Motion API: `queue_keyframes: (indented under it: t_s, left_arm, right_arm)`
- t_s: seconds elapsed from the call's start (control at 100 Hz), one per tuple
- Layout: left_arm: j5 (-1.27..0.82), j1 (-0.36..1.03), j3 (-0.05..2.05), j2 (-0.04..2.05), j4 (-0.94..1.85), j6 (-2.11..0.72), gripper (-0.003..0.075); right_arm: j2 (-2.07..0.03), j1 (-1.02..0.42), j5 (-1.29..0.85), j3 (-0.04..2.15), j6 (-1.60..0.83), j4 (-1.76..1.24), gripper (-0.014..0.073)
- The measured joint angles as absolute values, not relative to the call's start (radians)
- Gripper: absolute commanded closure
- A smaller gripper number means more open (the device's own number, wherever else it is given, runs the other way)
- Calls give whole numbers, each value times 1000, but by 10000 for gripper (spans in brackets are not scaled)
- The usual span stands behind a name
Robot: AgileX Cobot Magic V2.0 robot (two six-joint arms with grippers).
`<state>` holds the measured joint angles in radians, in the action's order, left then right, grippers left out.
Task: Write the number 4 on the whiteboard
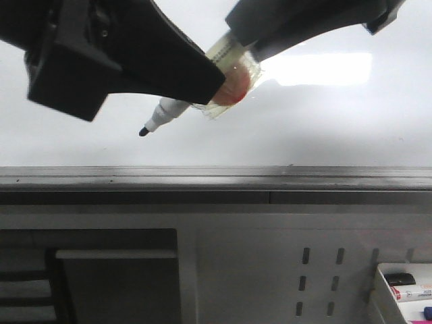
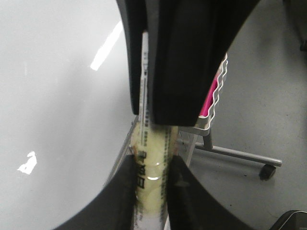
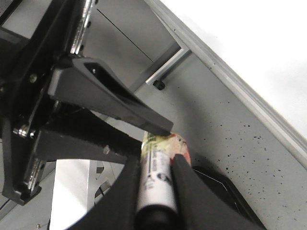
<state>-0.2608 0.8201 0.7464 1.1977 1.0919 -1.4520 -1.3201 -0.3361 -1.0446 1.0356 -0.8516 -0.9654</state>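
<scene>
The whiteboard (image 1: 324,128) fills the upper front view, with a bright reflection and a grey bottom rail (image 1: 216,177). No strokes of the number 4 show on it. A white marker pen (image 1: 165,111) with a black tip points down-left, close to the board. My left gripper (image 1: 209,84) is shut on the pen's taped middle, as the left wrist view (image 2: 151,177) shows. My right gripper (image 1: 246,47) is shut on the pen's rear part, with the pen (image 3: 156,177) held between its fingers. I cannot tell whether the tip touches the board.
A perforated grey panel (image 1: 317,277) lies below the rail. A white tray (image 1: 405,287) with spare markers sits at the lower right. The left wrist view shows a white wire basket (image 2: 213,100) on a wheeled stand (image 2: 240,155) over grey floor.
</scene>
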Motion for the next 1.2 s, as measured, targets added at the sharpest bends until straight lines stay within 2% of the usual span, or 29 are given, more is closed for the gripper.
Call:
queue_keyframes:
  t_s: [0.11, 0.16, 0.21, 0.42, 0.59, 0.74, 0.96, 1.201]
  left_arm:
    - [-265, 820, 746, 1183, 1090, -1454, 279]
    - [-267, 818, 746, 1170, 1096, -1454, 194]
    - [-268, 813, 746, 1152, 1107, -1454, 154]
    - [-264, 733, 746, 1050, 1126, -1430, 158]
    - [-262, 586, 729, 956, 1132, -1340, 158]
    - [-260, 458, 667, 889, 1182, -1303, 163]
    - [-255, 303, 578, 810, 1283, -1297, 250]
    - [-255, 281, 562, 780, 1302, -1296, 270]
  right_arm:
    - [-1320, -336, -1047, 1036, -852, -981, 640]
    - [-1318, -338, -1047, 1036, -852, -994, 639]
    - [-1311, -340, -1034, 1033, -852, -998, 639]
    - [-1195, -340, -881, 918, -874, -1004, 640]
    - [-1033, -340, -720, 794, -936, -1031, 640]
    - [-939, -340, -622, 769, -993, -1057, 640]
    - [-954, -340, -516, 769, -1048, -1084, 640]
    - [-1093, -340, -491, 816, -1216, -1228, 639]
